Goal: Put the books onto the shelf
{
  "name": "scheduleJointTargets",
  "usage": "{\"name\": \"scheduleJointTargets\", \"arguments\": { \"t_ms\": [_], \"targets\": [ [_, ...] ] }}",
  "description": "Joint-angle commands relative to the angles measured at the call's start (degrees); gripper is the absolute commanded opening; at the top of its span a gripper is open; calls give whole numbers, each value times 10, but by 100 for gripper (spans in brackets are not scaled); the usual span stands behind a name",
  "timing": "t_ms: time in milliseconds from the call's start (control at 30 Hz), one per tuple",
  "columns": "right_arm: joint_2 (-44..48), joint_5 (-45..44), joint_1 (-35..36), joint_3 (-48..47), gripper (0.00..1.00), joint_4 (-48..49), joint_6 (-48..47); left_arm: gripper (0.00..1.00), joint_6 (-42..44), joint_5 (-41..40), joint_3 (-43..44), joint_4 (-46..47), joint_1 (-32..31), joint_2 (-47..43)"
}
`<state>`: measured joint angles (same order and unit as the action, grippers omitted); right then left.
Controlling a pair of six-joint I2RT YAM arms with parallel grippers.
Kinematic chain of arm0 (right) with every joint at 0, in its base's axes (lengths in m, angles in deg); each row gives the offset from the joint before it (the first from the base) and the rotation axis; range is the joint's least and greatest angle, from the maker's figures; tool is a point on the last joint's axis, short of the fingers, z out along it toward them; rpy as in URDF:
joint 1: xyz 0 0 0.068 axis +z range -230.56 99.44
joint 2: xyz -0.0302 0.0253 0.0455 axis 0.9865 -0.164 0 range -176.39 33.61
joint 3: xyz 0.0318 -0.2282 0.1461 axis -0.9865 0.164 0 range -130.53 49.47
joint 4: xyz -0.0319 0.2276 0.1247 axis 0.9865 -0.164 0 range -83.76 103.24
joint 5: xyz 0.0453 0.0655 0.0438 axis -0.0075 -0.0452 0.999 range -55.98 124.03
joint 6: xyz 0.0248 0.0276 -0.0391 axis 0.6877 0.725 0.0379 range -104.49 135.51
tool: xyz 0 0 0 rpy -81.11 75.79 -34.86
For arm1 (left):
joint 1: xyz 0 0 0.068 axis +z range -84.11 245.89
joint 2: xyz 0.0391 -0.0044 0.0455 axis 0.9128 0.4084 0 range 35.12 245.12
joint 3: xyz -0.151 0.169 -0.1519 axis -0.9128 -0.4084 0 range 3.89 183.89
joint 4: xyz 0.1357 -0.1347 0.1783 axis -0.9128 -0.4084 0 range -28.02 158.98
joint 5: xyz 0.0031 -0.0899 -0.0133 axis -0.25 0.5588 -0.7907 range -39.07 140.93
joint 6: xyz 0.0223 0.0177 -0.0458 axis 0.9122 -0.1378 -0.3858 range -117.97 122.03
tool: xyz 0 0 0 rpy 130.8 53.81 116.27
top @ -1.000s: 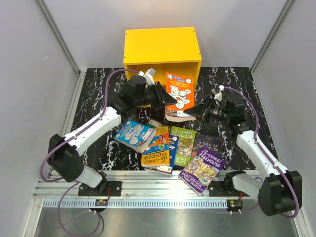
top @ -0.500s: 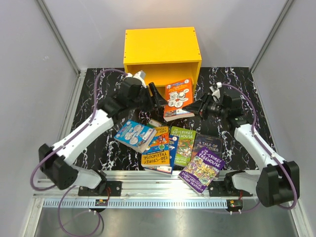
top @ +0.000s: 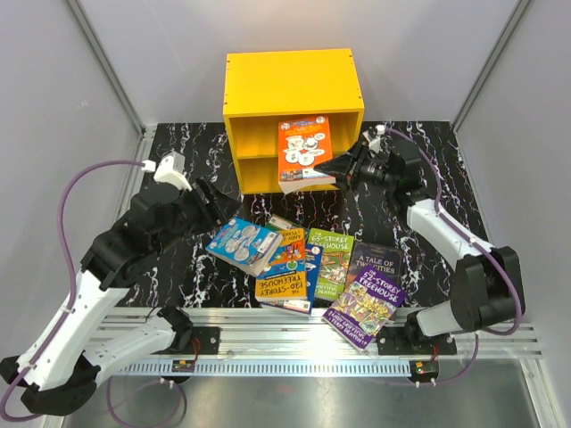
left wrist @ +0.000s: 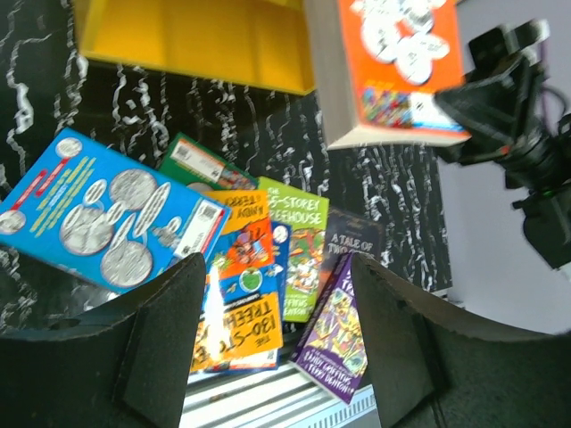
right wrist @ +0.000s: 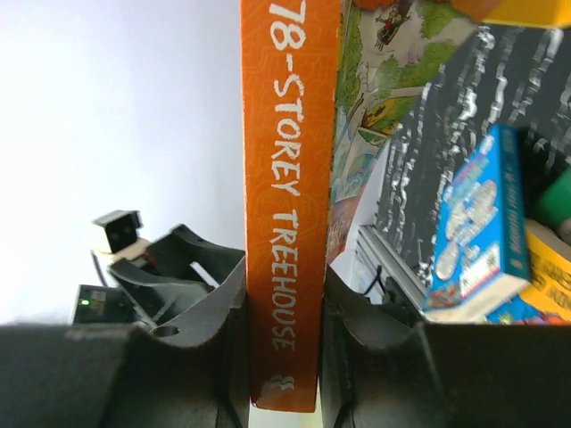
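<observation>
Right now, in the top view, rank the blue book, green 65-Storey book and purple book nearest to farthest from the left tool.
1. blue book, just beside the left tool.
2. green 65-Storey book, mid-pile.
3. purple book, the pile's right near corner.

Bright, even light pours down from above; the yellow shelf point(top: 294, 80) glows, soft shadow in its compartments. Left wrist view is softer, the left gripper's fingers point(left wrist: 161, 339) dark and blurred up close. Right wrist: white wall point(right wrist: 116, 107) washed out at left, 78-Storey Treehouse book point(right wrist: 290, 178) crisp.
</observation>
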<state>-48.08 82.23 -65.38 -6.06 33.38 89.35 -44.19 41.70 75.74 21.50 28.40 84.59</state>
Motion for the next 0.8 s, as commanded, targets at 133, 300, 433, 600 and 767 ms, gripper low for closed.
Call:
{"name": "scheduleJointTargets", "arguments": {
  "t_ms": [133, 300, 433, 600, 767],
  "targets": [
    [-74, -36, 43, -91, 0, 145, 26, 66, -23, -39, -34, -74, 1, -64],
    [-174, -82, 73, -156, 0, 178, 42, 66, -33, -50, -22, -121, 1, -87],
    [-237, -129, 107, -202, 0, 211, 63, 66, -41, -57, -18, -152, 1, -110],
    [-290, -154, 128, -223, 0, 366, 155, 65, -52, -57, -18, -183, 1, -140],
    [-262, -152, 128, -218, 0, 332, 141, 65, -56, -54, -33, -194, 1, -153]
  ]
}}
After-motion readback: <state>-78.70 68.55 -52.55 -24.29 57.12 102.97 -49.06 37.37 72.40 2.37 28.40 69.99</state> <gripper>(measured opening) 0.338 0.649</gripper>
